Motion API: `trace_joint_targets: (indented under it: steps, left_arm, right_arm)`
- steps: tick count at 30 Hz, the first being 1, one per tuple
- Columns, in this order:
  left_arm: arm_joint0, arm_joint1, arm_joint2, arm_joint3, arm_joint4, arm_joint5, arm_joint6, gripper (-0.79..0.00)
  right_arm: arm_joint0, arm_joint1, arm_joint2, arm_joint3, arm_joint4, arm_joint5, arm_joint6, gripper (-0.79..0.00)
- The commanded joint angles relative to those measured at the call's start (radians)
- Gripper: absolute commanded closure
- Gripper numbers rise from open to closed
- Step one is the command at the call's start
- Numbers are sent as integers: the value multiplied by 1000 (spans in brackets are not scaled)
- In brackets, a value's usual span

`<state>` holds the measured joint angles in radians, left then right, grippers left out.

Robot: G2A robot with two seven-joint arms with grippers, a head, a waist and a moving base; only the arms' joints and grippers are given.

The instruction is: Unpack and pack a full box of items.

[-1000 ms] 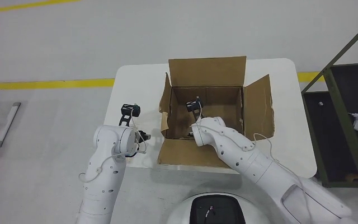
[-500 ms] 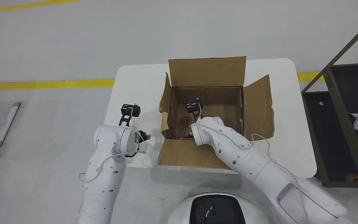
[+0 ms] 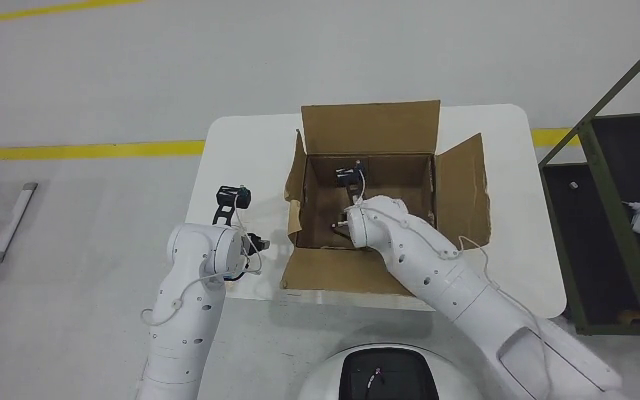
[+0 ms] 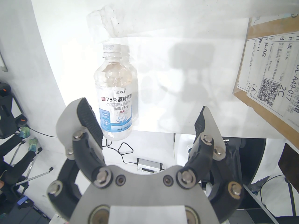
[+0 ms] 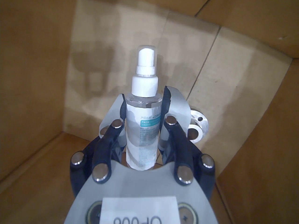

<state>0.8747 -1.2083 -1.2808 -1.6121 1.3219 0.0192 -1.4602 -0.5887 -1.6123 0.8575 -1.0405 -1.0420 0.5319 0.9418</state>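
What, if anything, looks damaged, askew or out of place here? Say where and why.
The left flap of the cardboard box has a ragged, torn-looking edge. Two clear bottles lie on their sides right at the edge of the table, where a knock could tip them off. The spray bottle in the right gripper looks intact.

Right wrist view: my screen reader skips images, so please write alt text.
The right gripper is shut on a clear spray bottle with a white pump, inside the cardboard box. A metal flange lies beside it.
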Motion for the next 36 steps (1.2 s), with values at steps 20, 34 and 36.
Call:
trace_joint_targets:
  steps: [20,34,36]
  left_arm:
    - [0,0,0,0,0,0,0,-785]
    - [0,0,0,0,0,0,0,-785]
    - [0,0,0,0,0,0,0,-785]
  right_arm:
    - [-376,95,436,-682,174,-179,-68,0]
    - [-375,118,659,-897,266,-224,-166,0]
    - [-381,130,737,-953,229,-238,-159,0]
